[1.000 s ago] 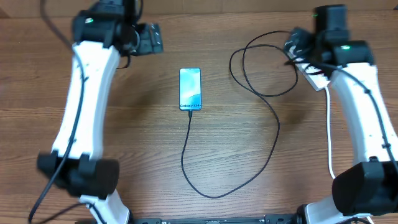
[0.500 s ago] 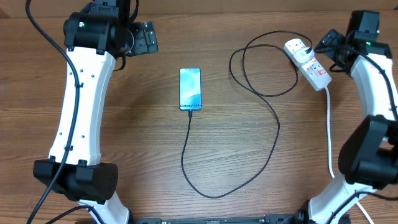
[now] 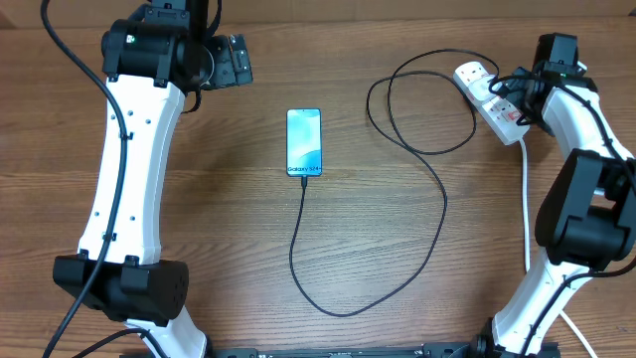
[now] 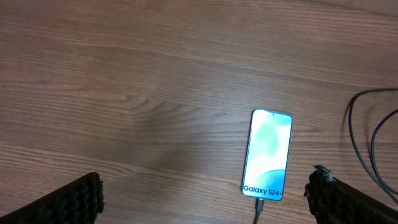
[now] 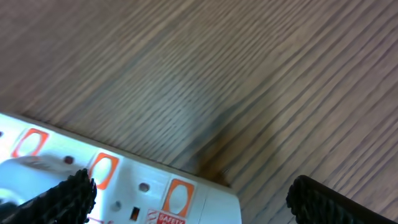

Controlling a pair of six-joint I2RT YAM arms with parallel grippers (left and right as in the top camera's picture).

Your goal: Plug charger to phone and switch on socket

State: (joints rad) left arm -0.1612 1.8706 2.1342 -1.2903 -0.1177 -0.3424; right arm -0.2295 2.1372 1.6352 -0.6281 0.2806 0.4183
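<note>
- Looks done at the near end: has the charger (image 3: pixel 292 254) looping over the surface (image 3: pixel 229 259) and meeting the bottom edge of the phone (image 3: pixel 304 141), apparently plugged in (lit up, lying flat mid-surface).
- Leaves the switching in doubt: traces the cable back to the socket (image 3: pixel 494 101) at the far right, yet cannot tell from the red switches (image 5: pixel 102 169) whether on or off.
- Finds the right pincer (image 5: pixel 189 193) spread wide just over the socket, clamped on nothing.
- Finds the left pincer (image 4: pixel 202 196) at far left, likewise wide apart and empty, apart from the phone.
</note>
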